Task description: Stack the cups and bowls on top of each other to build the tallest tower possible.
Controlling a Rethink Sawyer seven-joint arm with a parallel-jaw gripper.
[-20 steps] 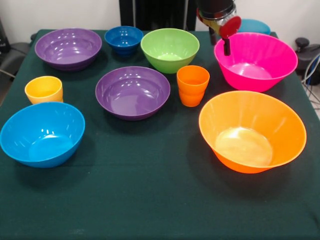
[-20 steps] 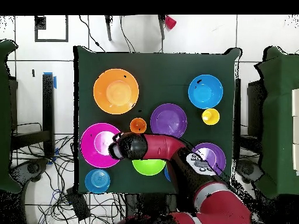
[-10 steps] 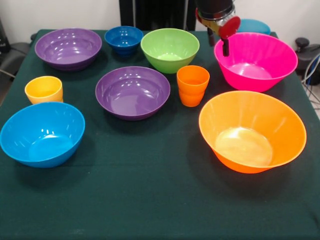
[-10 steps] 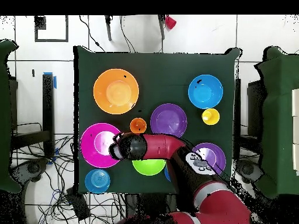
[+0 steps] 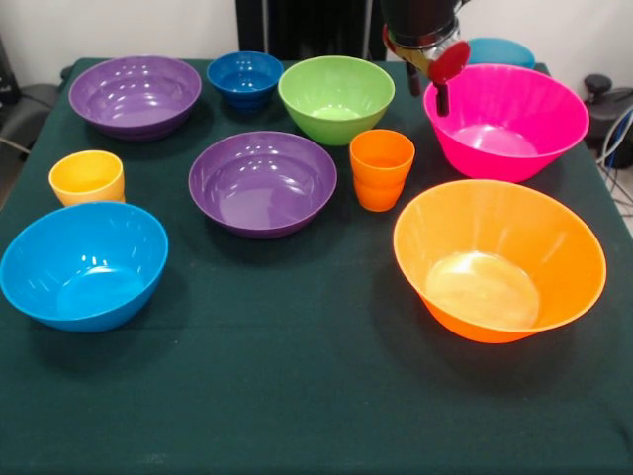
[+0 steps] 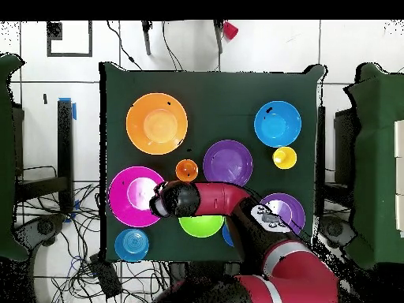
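Observation:
All the bowls and cups stand apart on the green cloth; there is no tower. In the front view, the large pink bowl (image 5: 504, 119) is at the back right and the large orange bowl (image 5: 497, 257) is in front of it. The orange cup (image 5: 381, 168) stands between the middle purple bowl (image 5: 262, 181) and the orange bowl. The green bowl (image 5: 336, 97), small dark-blue bowl (image 5: 245, 77) and second purple bowl (image 5: 135, 94) line the back. The yellow cup (image 5: 87, 176) and light-blue bowl (image 5: 82, 262) are at the left. My gripper (image 5: 428, 87) hangs open and empty over the pink bowl's left rim (image 6: 162, 199).
A teal bowl (image 5: 499, 51) sits behind the pink bowl at the table's back corner (image 6: 131, 245). My red arm (image 6: 217, 199) lies above the green bowl (image 6: 201, 227) in the overhead view. Cables lie on the floor around the table.
My gripper has drifted slightly down and to the left in the front view, staying by the pink bowl's rim. No bowl or cup has moved.

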